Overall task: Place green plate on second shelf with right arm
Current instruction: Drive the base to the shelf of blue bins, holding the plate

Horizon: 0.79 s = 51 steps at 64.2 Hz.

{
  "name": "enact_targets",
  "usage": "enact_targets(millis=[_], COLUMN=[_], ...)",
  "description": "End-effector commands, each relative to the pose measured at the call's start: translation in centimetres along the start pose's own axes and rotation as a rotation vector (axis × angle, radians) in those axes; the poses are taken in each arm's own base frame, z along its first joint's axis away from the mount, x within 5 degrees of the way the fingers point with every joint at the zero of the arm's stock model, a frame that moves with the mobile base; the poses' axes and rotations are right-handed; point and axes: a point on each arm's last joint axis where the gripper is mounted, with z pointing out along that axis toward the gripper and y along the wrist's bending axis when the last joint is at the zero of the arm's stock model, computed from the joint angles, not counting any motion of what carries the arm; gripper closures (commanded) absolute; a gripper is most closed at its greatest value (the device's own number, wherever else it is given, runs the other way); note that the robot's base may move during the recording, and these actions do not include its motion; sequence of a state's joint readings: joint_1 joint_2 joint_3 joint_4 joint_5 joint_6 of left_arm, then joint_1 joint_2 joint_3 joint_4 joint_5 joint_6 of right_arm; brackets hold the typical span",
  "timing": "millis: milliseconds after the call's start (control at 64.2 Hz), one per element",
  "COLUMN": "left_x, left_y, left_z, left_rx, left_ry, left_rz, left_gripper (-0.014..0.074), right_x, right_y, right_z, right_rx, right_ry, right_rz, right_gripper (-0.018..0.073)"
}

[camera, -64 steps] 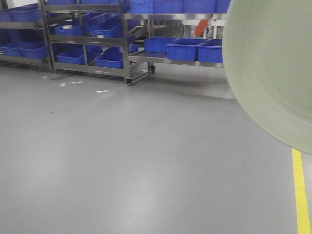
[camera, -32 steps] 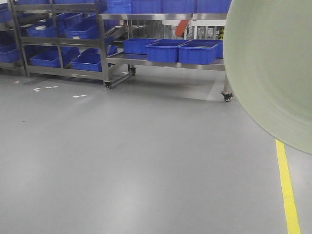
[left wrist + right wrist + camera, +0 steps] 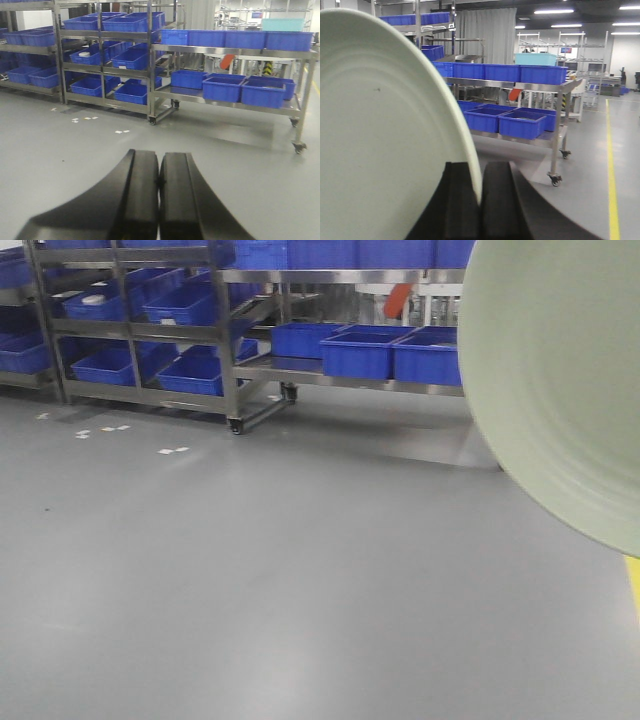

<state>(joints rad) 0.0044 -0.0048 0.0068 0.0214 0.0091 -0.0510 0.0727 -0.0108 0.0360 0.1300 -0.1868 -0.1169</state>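
Note:
The pale green plate [image 3: 560,380] fills the right edge of the front view, held up on edge in the air. In the right wrist view the green plate [image 3: 380,130] covers the left half, and my right gripper [image 3: 479,172] is shut on its rim, one black finger on each face. My left gripper [image 3: 159,161] is shut with nothing between its fingers, pointing over bare grey floor. A steel shelf rack [image 3: 385,385] with blue bins stands ahead; the same shelf rack [image 3: 520,135] shows beyond the plate.
Taller steel racks [image 3: 140,330] full of blue bins [image 3: 110,365] stand at the back left. A wheeled rack [image 3: 230,75] carries more blue bins [image 3: 222,87]. Yellow floor line [image 3: 632,585] runs at the right. White paper scraps [image 3: 172,450] lie on the grey floor.
The racks shifted left and then back right in the front view, and now look a little nearer. The plate stays fixed at the right edge.

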Motion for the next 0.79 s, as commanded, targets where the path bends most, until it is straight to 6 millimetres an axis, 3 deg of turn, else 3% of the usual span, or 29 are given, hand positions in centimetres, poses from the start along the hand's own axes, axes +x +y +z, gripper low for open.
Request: enact_targets(millis=[0,779], left_x=[0.67,0.67], left_y=[0.00,0.00], left_z=[0.05,0.05], left_rx=[0.004,0.004], left_ry=[-0.043,-0.043], left_rz=[-0.011,-0.011], left_gripper=[0.0466,0.0466], right_x=[-1.82,-1.82], right_y=[-0.13,-0.13], right_z=[0.08,0.08], right_rx=[0.015,0.015], right_ry=[-0.125,-0.125], right_rz=[0.009,0.009], right_gripper=[0.0505,0.0505])
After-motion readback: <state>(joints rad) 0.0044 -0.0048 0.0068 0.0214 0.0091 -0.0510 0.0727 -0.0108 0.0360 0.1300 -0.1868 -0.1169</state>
